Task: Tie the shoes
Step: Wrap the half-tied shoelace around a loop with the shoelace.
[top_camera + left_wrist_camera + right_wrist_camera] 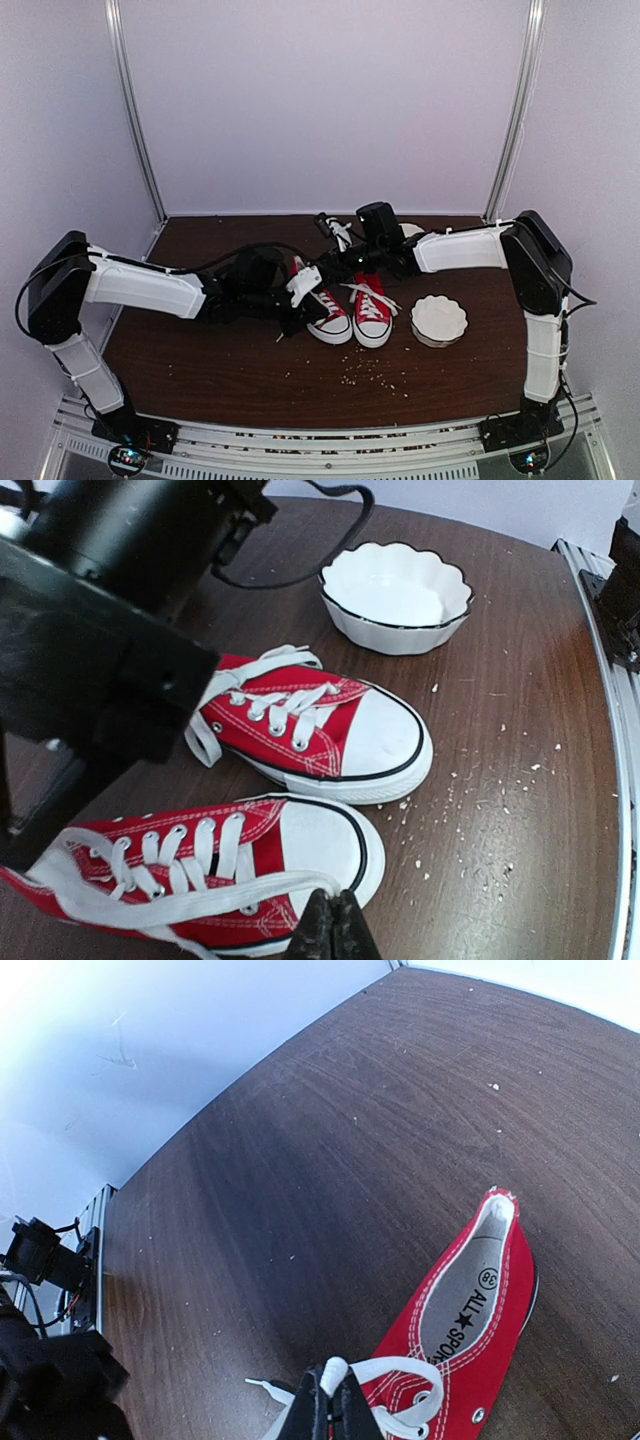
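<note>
Left gripper (pixel 334 900) — jaws clamped on the white lace (pixel 180 905) of the left shoe (pixel 330 318); the shoes (pixel 352 312) sit side by side on the table (pixel 200 380), long axes near-to-far, toes toward the arm bases; right gripper (pixel 331 1385) — closed on a lace loop (pixel 395 1364); bowl (pixel 440 320) just right

We see shoes (pixel 300 735) red, toe caps (pixel 378 738) white, laces (pixel 180 905) white, black stripe on soles (pixel 345 786). Beside shoes: bowl (pixel 392 636) white, dark rim. Table (pixel 520 680) dark brown, wood-grained, pale specks (pixel 434 688).
</note>
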Robot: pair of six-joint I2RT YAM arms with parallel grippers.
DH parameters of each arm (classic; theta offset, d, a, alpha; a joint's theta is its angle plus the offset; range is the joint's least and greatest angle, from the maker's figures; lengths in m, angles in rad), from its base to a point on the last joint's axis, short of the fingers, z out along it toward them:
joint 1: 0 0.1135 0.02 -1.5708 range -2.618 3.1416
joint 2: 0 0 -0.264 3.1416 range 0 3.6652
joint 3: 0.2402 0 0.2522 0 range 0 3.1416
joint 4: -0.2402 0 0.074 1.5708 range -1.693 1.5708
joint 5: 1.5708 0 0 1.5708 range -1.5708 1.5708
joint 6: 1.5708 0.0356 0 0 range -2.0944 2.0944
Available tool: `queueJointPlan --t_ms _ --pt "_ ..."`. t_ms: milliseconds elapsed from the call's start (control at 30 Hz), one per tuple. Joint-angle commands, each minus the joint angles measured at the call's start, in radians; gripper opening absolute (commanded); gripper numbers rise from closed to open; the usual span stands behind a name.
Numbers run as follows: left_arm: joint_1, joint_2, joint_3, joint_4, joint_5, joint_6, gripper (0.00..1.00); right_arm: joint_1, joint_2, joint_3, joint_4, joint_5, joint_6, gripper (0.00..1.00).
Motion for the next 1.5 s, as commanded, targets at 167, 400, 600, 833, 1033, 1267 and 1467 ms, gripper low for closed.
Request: queueJointPlan --t_ms 167,400,600,833,1033,1267,1467 --pt "-0.022 0.204 0.174 0.064 0.012 0.053 0.0 -0.004 -0.061 0.034 -0.06 -0.007 -0.029 0.0" --pt "-0.025 0.283 0.229 0.175 -0.028 0.014 0.0 -0.004 -0.054 0.033 -0.057 -0.015 -0.03 0.0" --pt "-0.025 0.318 0.243 0.249 -0.075 -0.025 0.0 -0.003 -0.05 0.036 -0.064 -0.02 -0.033 0.0" --pt "-0.027 0.294 0.231 0.242 -0.075 -0.009 0.26 -0.004 -0.043 0.04 -0.07 -0.021 -0.04 0.0" --pt "-0.047 0.23 0.231 0.111 -0.038 0.094 0.3 -0.004 -0.031 0.052 -0.079 -0.03 -0.043 0.0" --pt "-0.007 -0.007 -0.031 0.322 0.024 0.015 0.35 -0.004 -0.021 0.066 -0.092 -0.032 -0.049 0.0" --pt "0.138 0.012 -0.207 0.641 0.028 -0.217 0.48 -0.002 -0.021 0.066 -0.088 -0.037 -0.048 0.0"
